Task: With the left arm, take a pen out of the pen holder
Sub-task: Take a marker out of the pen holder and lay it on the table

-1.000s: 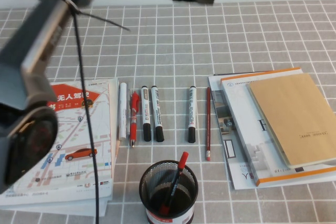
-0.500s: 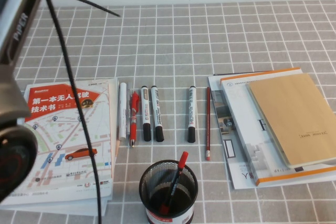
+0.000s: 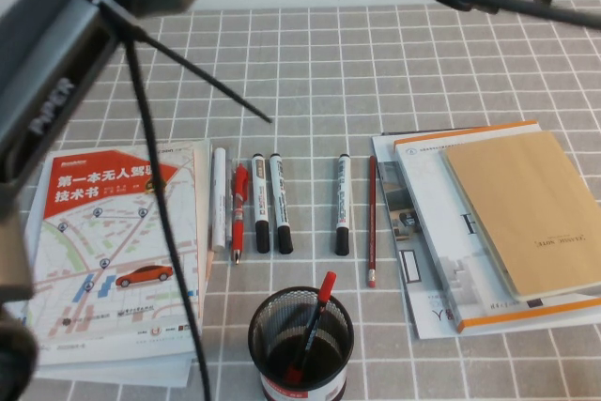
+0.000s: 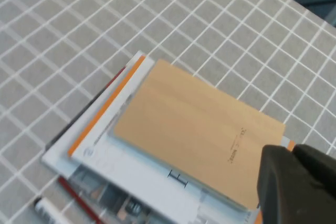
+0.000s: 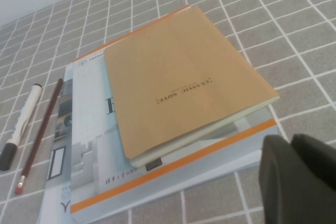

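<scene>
Closest in, the pen holder [image 3: 254, 335] is a black mesh cup at the front edge of the bench [image 3: 376, 72]. One red-capped pen [image 3: 315, 321] leans inside it, so nothing's been pulled out yet. To its left there's a map book [image 3: 113, 251] lying flat. Off to the right, the right pincer [image 5: 292, 142] hangs by the near edge of the stack of books [image 3: 427, 232]; honestly can't tell how wide it is. A bit further back there's a row laid out: white pen [image 3: 219, 199], red pen [image 3: 239, 208], a pair of markers [image 3: 281, 204], another marker [image 3: 343, 206], then a red pencil [image 3: 372, 223] just beside the stack. A tan notebook [image 3: 526, 213] sits on top of that stack. The left arm [image 3: 56, 110] stretches across the far side, and the left pincer [image 4: 292, 153] is up over the stack, pinched closed on nothing, well apart from the holder.
</scene>
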`<state>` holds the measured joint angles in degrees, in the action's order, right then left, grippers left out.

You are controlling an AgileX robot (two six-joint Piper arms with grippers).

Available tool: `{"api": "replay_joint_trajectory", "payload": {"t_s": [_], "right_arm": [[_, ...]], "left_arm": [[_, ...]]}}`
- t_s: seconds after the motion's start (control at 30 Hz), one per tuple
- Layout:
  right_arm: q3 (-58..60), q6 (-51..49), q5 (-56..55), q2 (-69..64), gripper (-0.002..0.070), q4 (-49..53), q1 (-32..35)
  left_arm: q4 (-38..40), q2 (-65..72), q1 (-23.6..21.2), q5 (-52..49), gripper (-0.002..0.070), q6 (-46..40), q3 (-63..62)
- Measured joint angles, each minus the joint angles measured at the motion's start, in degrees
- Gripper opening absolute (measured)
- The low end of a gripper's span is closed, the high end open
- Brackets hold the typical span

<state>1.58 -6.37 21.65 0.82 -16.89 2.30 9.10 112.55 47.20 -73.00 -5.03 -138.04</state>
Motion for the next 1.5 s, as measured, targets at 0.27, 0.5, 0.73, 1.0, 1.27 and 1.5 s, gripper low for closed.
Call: {"api": "replay_joint_trajectory", "payload": {"t_s": [0.27, 0.5, 0.73, 1.0, 1.27, 1.5], "right_arm": [[0.00, 0.00, 0.00, 0.00, -0.0013, 0.00, 0.00], [0.00, 0.00, 0.00, 0.00, -0.0013, 0.00, 0.00], [0.00, 0.00, 0.00, 0.00, -0.0013, 0.00, 0.00], [0.00, 0.00, 0.00, 0.00, -0.0013, 0.00, 0.00], [0.00, 0.00, 0.00, 0.00, -0.0013, 0.00, 0.00], [0.00, 0.00, 0.00, 0.00, -0.0013, 0.00, 0.00]], "left_arm": [[-6.85, -7.66, -1.50, 0.00, 0.0000, 0.53, 2.77], [-9.77, -18.52, -5.96, 0.00, 0.0000, 0.32, 9.91], [-17.51, -33.13, -6.11, 1.89, 0.0000, 5.03, 32.61], [-20.48, -56.59, -11.00, 30.33, 0.0000, 5.48, 69.46], [-19.02, -79.86, -27.22, 53.67, 0.0000, 5.69, 104.03], [-17.00, -96.16, -35.13, 57.78, 0.0000, 8.17, 120.19]]}}
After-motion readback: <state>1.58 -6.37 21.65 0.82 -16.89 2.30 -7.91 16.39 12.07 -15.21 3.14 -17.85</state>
